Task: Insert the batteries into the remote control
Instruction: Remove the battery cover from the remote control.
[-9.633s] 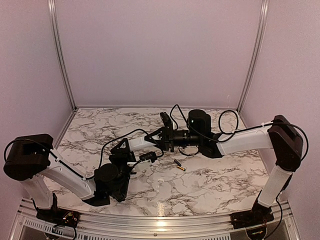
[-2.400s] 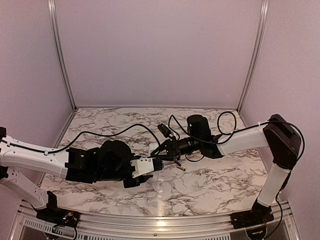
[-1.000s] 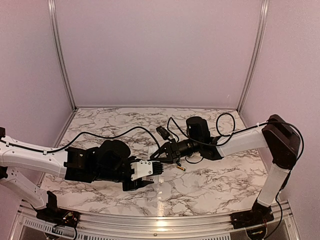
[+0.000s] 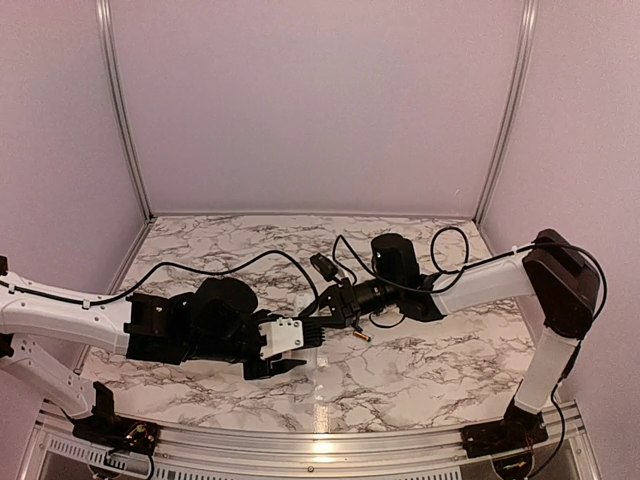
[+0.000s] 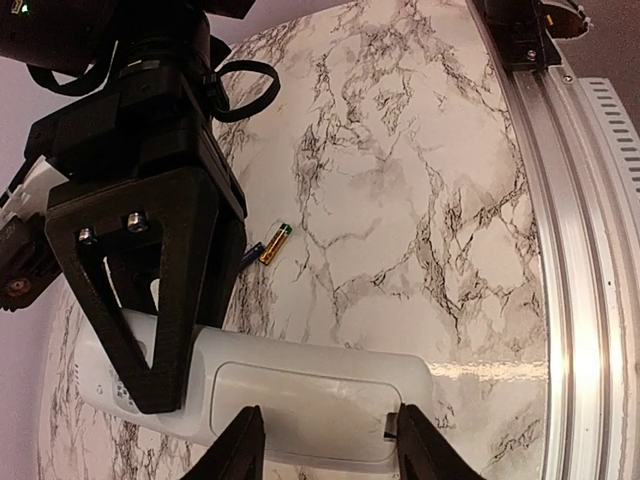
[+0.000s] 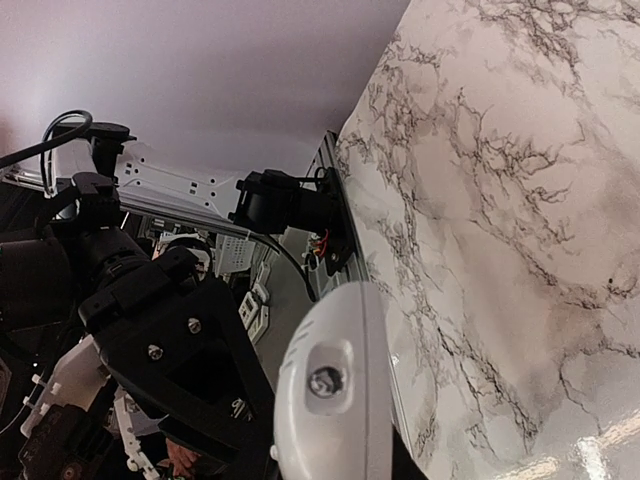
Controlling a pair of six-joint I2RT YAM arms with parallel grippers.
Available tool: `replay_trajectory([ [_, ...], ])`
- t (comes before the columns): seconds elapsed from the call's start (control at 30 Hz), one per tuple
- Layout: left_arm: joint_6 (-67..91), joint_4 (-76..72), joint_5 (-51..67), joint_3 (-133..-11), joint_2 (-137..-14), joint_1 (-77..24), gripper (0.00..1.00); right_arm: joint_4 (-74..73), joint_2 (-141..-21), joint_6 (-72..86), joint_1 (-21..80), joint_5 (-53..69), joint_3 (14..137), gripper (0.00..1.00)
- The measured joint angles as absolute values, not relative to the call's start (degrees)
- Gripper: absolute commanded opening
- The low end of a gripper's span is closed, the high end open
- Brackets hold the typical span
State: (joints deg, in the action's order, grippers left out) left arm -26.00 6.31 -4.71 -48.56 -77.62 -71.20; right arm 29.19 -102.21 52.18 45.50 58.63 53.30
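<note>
The white remote control [image 5: 300,385] hangs above the table with its back cover facing the left wrist camera. My right gripper [image 4: 325,312] is shut on one end of it, and one black finger [image 5: 150,300] crosses the body. In the right wrist view the remote's rounded end face [image 6: 325,385] fills the space between my jaws. My left gripper [image 5: 330,410] stands open, with its fingers over the two ends of the back cover. I cannot tell whether they touch it. Two batteries [image 5: 272,245] lie on the marble beyond the remote, and one gold-tipped battery [image 4: 360,335] shows from above.
The marble tabletop [image 4: 420,360] is walled by pale panels. An aluminium rail [image 5: 570,200] runs along the near edge. Black cables [image 4: 230,265] trail over the table behind the grippers. The left gripper's body [image 6: 180,370] sits close beside the remote.
Over the earlier frames my left arm swung out and reached in to the remote held by the right gripper. In the last second both grippers shifted only slightly.
</note>
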Motion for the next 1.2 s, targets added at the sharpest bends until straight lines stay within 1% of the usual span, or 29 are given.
replay_trajectory([
  [0.33, -25.96, 6.33, -4.01, -48.56, -77.54, -71.20, 0.47, 29.50, -102.21, 52.40, 45.71, 58.89, 53.30, 0.00],
  [0.57, -26.24, 6.28, -4.73, -48.60, -77.78, -71.20, 0.50, 30.02, -102.21, 53.58, 45.69, 58.78, 53.17, 0.00],
  [0.7, -26.30, 6.26, -5.17, -48.71, -78.19, -71.20, 0.49, 31.05, -102.35, 54.37, 45.69, 58.39, 52.64, 0.00],
  [0.9, -26.52, 6.04, -6.48, -48.71, -78.43, -71.22, 0.42, 31.90, -102.76, 54.94, 45.69, 58.15, 52.53, 0.00],
  [1.2, -26.83, 5.15, -8.97, -48.71, -78.54, -71.59, 0.42, 34.87, -103.20, 56.49, 45.36, 57.54, 52.25, 0.00],
])
